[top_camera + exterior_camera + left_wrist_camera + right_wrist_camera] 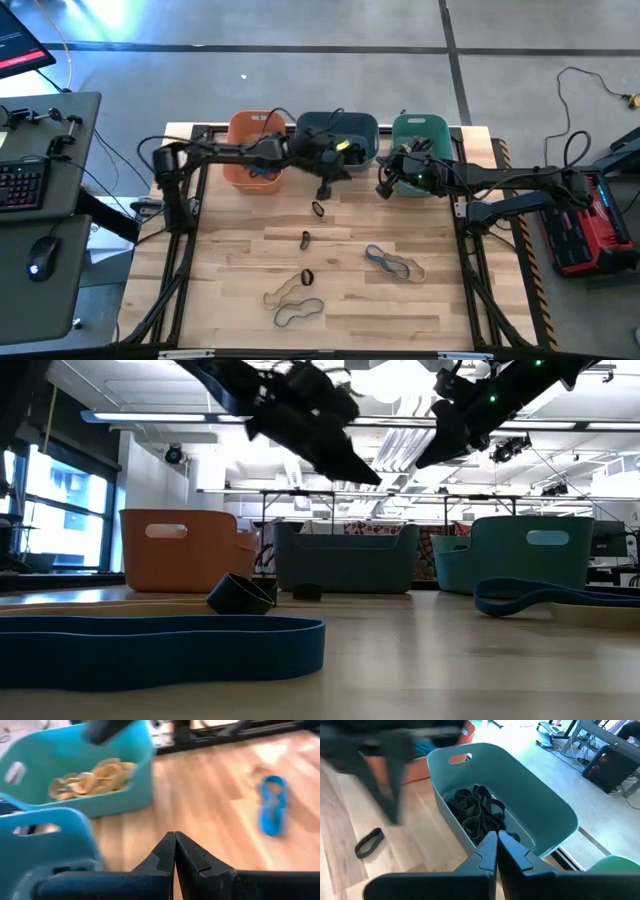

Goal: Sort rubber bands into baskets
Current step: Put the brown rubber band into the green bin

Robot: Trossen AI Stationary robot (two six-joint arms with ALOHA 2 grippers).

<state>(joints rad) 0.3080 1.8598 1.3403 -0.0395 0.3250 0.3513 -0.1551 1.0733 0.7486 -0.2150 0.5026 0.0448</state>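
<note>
1. Left gripper (325, 190) is in the air just in front of the blue-grey basket (358, 128); fingers (170, 852) pressed together, nothing held.
2. Right gripper (384, 186) is raised beside the teal basket (420, 128); fingers (492, 851) closed, empty.
3. 3 baskets in a row at the table's back edge; orange basket (243, 128) on the left.
4. Blue-grey basket holds black bands (472, 812); teal basket holds tan bands (90, 780).
5. Loose on the table (430, 310): small dark bands (318, 209), blue band (378, 257), tan band (408, 270).
</note>
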